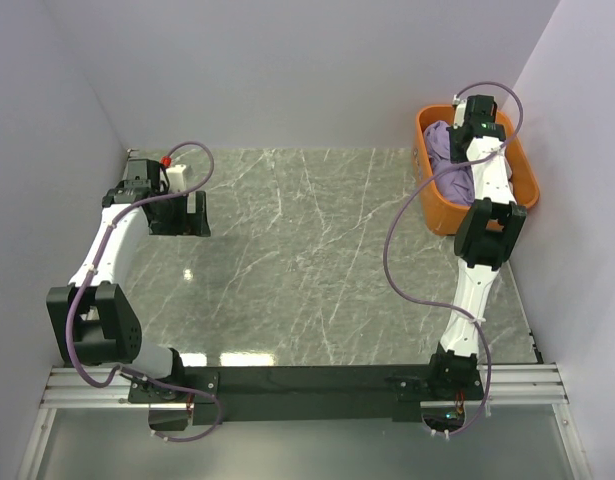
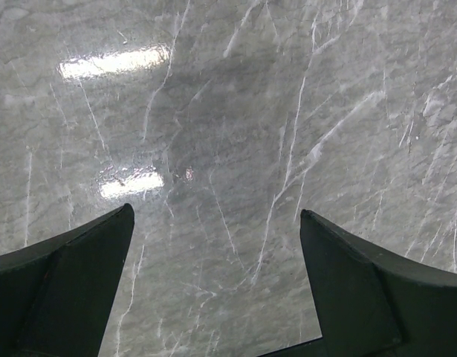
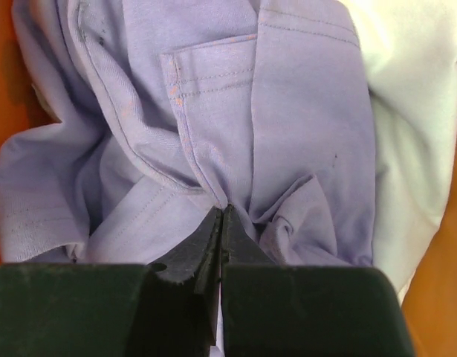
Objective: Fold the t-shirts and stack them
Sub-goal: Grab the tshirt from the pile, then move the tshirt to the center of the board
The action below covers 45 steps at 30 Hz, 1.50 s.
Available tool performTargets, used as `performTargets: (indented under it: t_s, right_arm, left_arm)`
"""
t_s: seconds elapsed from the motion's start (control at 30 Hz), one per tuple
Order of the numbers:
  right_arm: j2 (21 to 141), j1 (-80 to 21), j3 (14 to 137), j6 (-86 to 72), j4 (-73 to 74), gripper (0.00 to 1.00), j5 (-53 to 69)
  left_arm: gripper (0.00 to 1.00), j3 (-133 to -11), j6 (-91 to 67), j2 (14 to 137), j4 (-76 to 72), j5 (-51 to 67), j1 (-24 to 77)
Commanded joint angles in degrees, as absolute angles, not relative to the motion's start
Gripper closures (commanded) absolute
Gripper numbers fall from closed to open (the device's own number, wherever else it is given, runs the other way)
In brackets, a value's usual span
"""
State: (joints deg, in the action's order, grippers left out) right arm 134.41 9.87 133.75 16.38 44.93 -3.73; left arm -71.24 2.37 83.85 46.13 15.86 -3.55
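I am pinching the lavender t-shirt (image 3: 235, 111) with the right gripper (image 3: 222, 212), its jaws closed tight on a gathered fold. The shirt is lying crumpled in the orange tub (image 1: 527, 190) beside the white t-shirt (image 3: 414, 111) and needs lifting out. I am hovering the left gripper (image 2: 217, 212) wide open and empty-handed over the table (image 1: 307, 250), ready to take 1 corner.

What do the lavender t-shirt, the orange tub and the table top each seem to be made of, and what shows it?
Lavender t-shirt: soft matte cloth, probably cotton knit; it creases and shows stitched seams. Orange tub: likely plastic; smooth, rigid, evenly coloured rim. Table top: glossy grey marble look with white veins, mirroring light; stone or laminate, unclear.
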Motion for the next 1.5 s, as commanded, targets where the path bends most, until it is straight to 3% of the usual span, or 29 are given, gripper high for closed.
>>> performTargets:
  t_s: [0.0,0.53,0.93,1.17,1.47]
  right_arm:
    - [130.44,9.49,133.59,17.58,42.54,1.00,-5.28]
    - [107.50,9.49,138.07,8.97,39.46,1.00,5.79]
    - [87.91,1.77,139.92,-1.30,23.04,1.00,9.50]
    - [84.29,-4.65,144.49,-4.57,10.40,1.00,8.44]
    - [81.65,-11.77,138.88,-8.35,2.28,1.00,13.88]
  left_arm:
    - [0.01,-71.01,3.25,82.97,44.47,17.31,-3.43]
    - [0.00,-77.17,2.55,84.64,46.49,18.98,-3.51]
    - [0.01,-81.12,0.35,84.55,47.90,20.83,-3.43]
    - [0.01,-81.12,-3.25,82.10,47.90,20.92,-3.43]
    - [0.00,-77.96,-4.83,77.96,47.11,21.27,-3.43]
